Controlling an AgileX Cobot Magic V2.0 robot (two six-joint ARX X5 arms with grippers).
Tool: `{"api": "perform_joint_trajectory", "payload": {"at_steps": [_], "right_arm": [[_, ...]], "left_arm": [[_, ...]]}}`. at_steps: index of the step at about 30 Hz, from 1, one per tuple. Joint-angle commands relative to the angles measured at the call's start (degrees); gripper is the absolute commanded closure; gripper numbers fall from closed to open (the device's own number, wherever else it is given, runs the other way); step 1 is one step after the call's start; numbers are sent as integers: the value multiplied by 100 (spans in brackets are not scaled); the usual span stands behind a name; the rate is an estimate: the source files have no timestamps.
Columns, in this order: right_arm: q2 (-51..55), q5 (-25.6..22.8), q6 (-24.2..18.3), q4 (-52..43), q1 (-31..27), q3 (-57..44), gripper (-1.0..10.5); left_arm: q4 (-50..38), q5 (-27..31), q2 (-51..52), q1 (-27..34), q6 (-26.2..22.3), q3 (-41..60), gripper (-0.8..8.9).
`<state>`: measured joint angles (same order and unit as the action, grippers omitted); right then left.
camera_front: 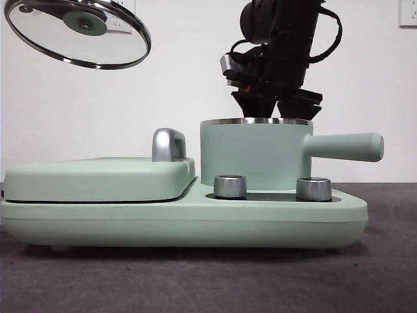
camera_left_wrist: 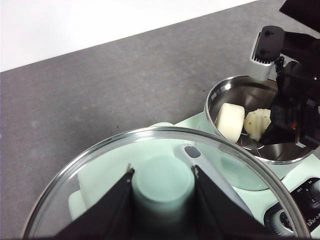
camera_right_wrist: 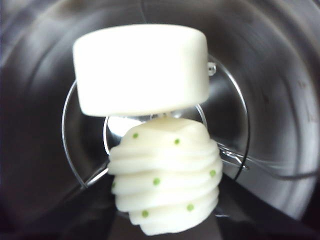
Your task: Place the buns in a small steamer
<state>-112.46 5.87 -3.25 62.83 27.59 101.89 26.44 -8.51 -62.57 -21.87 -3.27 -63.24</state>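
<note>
The small steamer [camera_front: 251, 153] stands on the right of the mint-green base, with its lid off. In the right wrist view the smooth bun [camera_right_wrist: 140, 70] lies on the wire rack [camera_right_wrist: 235, 115] inside it. The ribbed bun [camera_right_wrist: 165, 180] with green specks sits beside it, between the jaws of my right gripper [camera_right_wrist: 167, 220]. That gripper [camera_front: 273, 104] reaches down into the steamer's rim from above. Both buns [camera_left_wrist: 230, 121] [camera_left_wrist: 257, 122] also show in the left wrist view. My left gripper [camera_left_wrist: 162, 190] is shut on the green knob of the glass lid [camera_front: 78, 32], held high at the left.
The flat mint-green griddle cover [camera_front: 98, 177] with a steel handle [camera_front: 168, 143] fills the base's left half. Two steel dials [camera_front: 230, 186] [camera_front: 313, 188] sit in front of the steamer. The steamer's straight handle [camera_front: 345, 147] points right. The table [camera_front: 195, 280] is dark grey.
</note>
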Motion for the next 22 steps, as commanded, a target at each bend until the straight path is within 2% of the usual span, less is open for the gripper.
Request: {"api": "perform_joint_trajectory", "payload": {"at_steps": [1,7,12,16,22], "right_arm": [[-122,4,-66,-57,57,192,546],[284,-31,-42,323,79,645,546],[1187,9,-31,-122,197,463,546],[2232,9,-28,-1139,352,-428,547],[3877,7,-26,-2761,422,-2542,572]], "left_arm": [[-173,-2,-35,-22,-13,-76,803],[-164,-2,-35,-22,-13,-76,803],[-157,-2,-35,-22,-13,-76,803],[-157,-2,-35,-22,-11,-76,803],[-155,-2,-35,-22,-9,-76,803]]}}
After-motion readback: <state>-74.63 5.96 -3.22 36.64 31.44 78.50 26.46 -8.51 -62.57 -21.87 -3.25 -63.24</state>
